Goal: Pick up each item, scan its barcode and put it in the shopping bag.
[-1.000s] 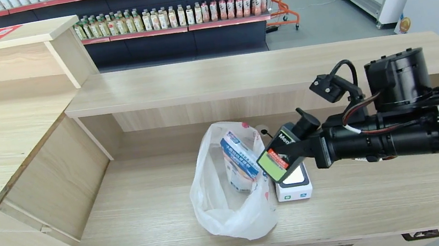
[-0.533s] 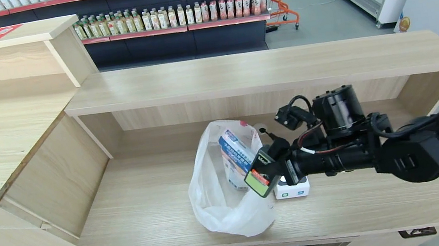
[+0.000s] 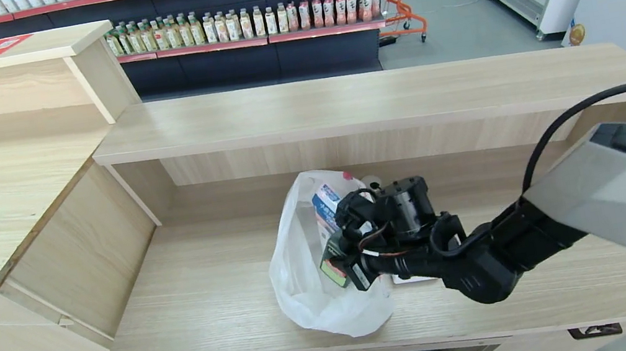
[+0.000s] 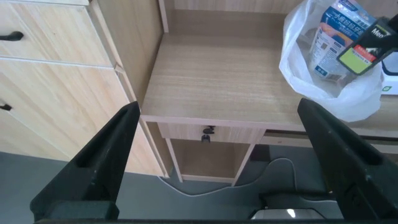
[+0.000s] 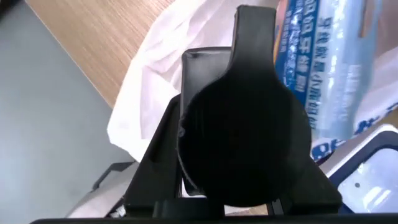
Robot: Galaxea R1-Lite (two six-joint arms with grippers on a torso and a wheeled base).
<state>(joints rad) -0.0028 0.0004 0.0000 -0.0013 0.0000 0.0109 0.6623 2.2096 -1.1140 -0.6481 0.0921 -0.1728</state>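
Swung left and down since a second ago, the right gripper (image 3: 344, 258) in the head view has its jaws clamped on a small dark box (image 3: 332, 265) at the mouth of the white shopping bag (image 3: 315, 307), past the scanner (image 3: 408, 279). The left wrist view shows the left gripper (image 4: 217, 106) off the tabletop (image 4: 211, 81), jaws wide open, so nothing steadies the bag. In the right wrist view plastic and the blue packet (image 5: 336, 74) lie close, so it seems best to lower the box beside the packet before releasing.

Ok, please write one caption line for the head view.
Right gripper holds a small black pack at the mouth of the shopping bag on the counter.
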